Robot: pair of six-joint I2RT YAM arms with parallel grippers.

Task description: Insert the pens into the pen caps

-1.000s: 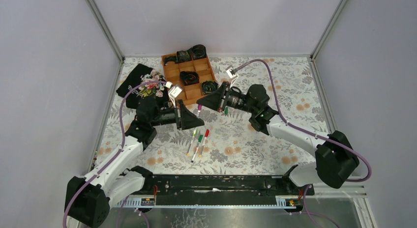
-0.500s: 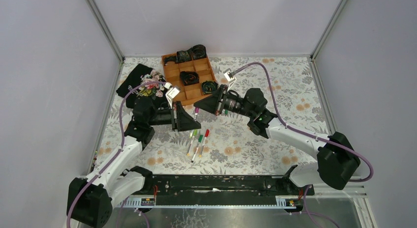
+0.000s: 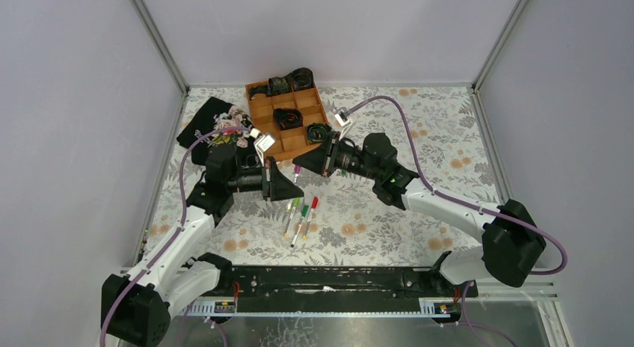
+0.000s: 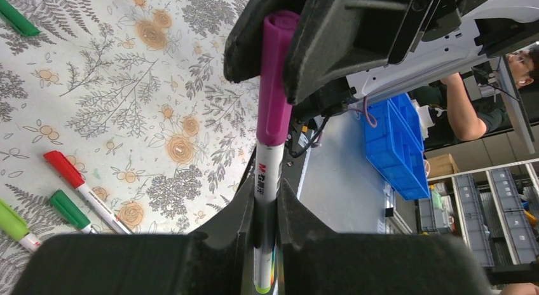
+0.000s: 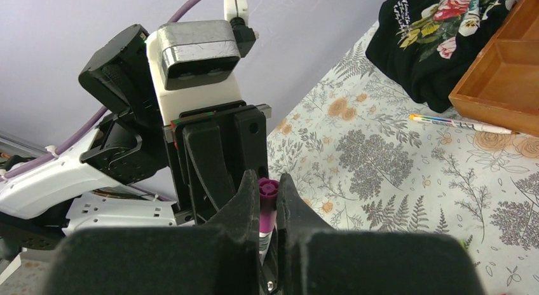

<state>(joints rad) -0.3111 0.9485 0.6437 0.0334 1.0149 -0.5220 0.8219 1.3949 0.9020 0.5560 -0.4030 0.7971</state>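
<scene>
Left wrist: my left gripper (image 4: 266, 209) clamped on pen (image 4: 267, 174), right gripper (image 5: 262, 199) clamped on magenta cap (image 4: 274, 79). Risk: off-axis push jams cap, or pen slips through grip.

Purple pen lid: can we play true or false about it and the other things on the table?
1. The magenta cap sits over the end of the white pen. True.
2. The left fingers grip the white pen. True.
3. The right fingers hold nothing. False: they pinch the magenta cap.
4. The red-capped pen lies in the wooden tray. False: it lies on the flowery table cover.
5. The black cloth is on the table's right side. False: it lies left of the tray.
</scene>
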